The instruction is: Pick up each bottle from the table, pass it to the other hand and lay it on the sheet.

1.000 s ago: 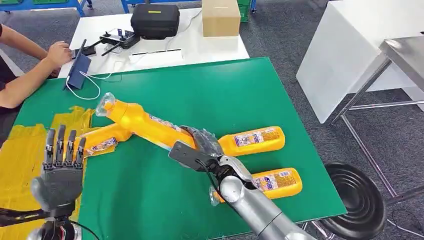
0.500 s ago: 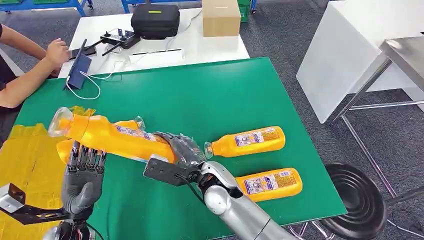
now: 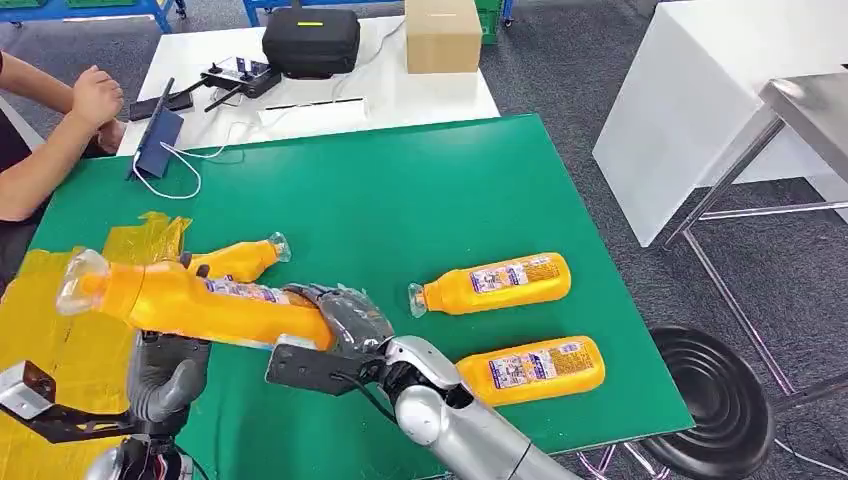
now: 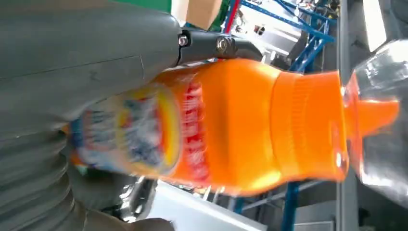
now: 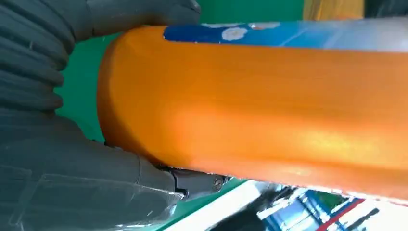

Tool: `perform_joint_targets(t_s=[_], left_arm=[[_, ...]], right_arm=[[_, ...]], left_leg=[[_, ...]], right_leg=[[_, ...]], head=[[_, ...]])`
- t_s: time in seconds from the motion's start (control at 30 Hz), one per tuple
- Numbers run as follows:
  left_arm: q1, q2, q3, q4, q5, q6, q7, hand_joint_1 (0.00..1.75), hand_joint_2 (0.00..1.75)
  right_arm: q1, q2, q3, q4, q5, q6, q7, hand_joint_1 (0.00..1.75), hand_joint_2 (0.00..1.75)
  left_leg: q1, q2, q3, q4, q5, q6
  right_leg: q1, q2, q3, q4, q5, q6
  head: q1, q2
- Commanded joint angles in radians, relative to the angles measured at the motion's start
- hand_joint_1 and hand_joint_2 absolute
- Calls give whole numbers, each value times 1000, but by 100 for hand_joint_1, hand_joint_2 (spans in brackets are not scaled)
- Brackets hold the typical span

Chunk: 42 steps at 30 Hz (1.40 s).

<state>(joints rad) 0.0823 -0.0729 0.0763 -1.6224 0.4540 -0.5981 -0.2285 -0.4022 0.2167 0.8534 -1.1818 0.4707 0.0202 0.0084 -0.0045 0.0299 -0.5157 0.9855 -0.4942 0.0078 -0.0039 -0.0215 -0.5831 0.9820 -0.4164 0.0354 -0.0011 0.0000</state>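
Note:
My right hand (image 3: 345, 318) grips an orange bottle (image 3: 200, 302) by its base and holds it level above the yellow sheet (image 3: 40, 330), clear cap (image 3: 80, 282) pointing left. In the right wrist view the bottle (image 5: 269, 106) lies across that hand (image 5: 72, 159). My left hand (image 3: 165, 372) is right under the bottle's middle, its fingers hidden behind it. In the left wrist view the bottle (image 4: 240, 120) lies against the left hand (image 4: 72, 72), thumb alongside; a closed grip cannot be made out. Another bottle (image 3: 235, 260) lies at the sheet's edge. Two more (image 3: 495, 280) (image 3: 535, 368) lie on the green table (image 3: 400, 190).
A person's arm (image 3: 50, 150) rests at the far left beside a tablet (image 3: 155, 135). A black case (image 3: 310, 40) and a cardboard box (image 3: 442, 35) stand on the white table behind. A black stool (image 3: 710, 400) and a metal table (image 3: 810, 110) are on the right.
My right hand has carried the bottle leftward, out over the sheet. My left hand, spread and apart a second ago, now sits under the bottle. The person's hand has lifted.

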Motion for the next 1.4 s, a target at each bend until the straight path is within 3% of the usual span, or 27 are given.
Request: perform_joint_targets(t_s=[0.03,0.43,0.47,0.5,0.87,1.13,1.17,1.2,1.27,1.3,1.37,1.4], left_arm=[[-45,21,-32,72,1,7,9,0,175],[-66,25,-47,97,23,10,19,0,175],[-65,25,-45,97,27,9,17,49,175],[-64,23,-43,96,33,7,13,175,175],[-55,20,-34,90,-1,0,-17,175,175],[-45,-2,0,40,-147,73,-84,175,175],[-46,-4,5,33,-179,93,-97,175,175],[-52,-10,20,10,-292,166,-146,175,175],[-70,-42,56,-38,-547,365,-199,175,175],[-73,-60,75,-70,-761,570,-257,175,175],[-64,-56,98,-110,-847,630,-248,175,175],[-56,-65,120,-121,-995,772,-266,175,175]], right_arm=[[-56,-11,81,96,-6,4,-9,175,175],[-74,21,149,215,1,23,-13,175,175],[-75,21,151,216,0,23,-14,175,175],[-75,19,150,215,0,21,-16,175,175],[-59,-1,115,181,-2,0,-24,175,175],[-6,-48,19,51,8,-42,-18,175,175],[-5,-52,15,43,18,-51,-13,161,175],[0,-63,8,23,37,-57,6,0,175],[27,-87,-22,-46,41,-60,17,0,175],[54,-112,-39,-111,48,-65,22,0,175],[94,-150,-59,-205,53,-56,26,0,175],[115,-164,-72,-246,66,-56,25,0,175]], left_leg=[[0,-2,1,-1,0,-1],[1,-3,2,-1,0,-1],[1,-4,3,-1,0,-1],[1,-3,1,-1,0,-1],[1,-5,3,-1,0,-1],[1,-5,1,0,0,0],[2,-5,1,0,0,-1],[1,-4,0,0,0,0],[2,-6,1,1,0,-1],[1,-6,0,1,0,0],[1,-6,-1,1,0,0],[2,-8,-1,2,0,-1]], right_leg=[[0,0,2,-1,0,0],[1,0,2,-1,0,-1],[1,0,3,-1,0,-1],[1,0,2,-1,0,0],[1,0,4,-2,0,0],[1,-2,2,-1,0,0],[1,-1,3,-2,0,0],[0,-1,1,-1,0,0],[1,-1,3,-1,0,0],[1,-2,1,-1,0,0],[1,-3,1,-1,0,0],[2,-4,3,-1,-1,0]], head=[[0,0],[0,0],[0,0],[0,0],[0,0],[0,0],[0,0],[0,0],[0,0],[0,0],[0,0],[0,0]])
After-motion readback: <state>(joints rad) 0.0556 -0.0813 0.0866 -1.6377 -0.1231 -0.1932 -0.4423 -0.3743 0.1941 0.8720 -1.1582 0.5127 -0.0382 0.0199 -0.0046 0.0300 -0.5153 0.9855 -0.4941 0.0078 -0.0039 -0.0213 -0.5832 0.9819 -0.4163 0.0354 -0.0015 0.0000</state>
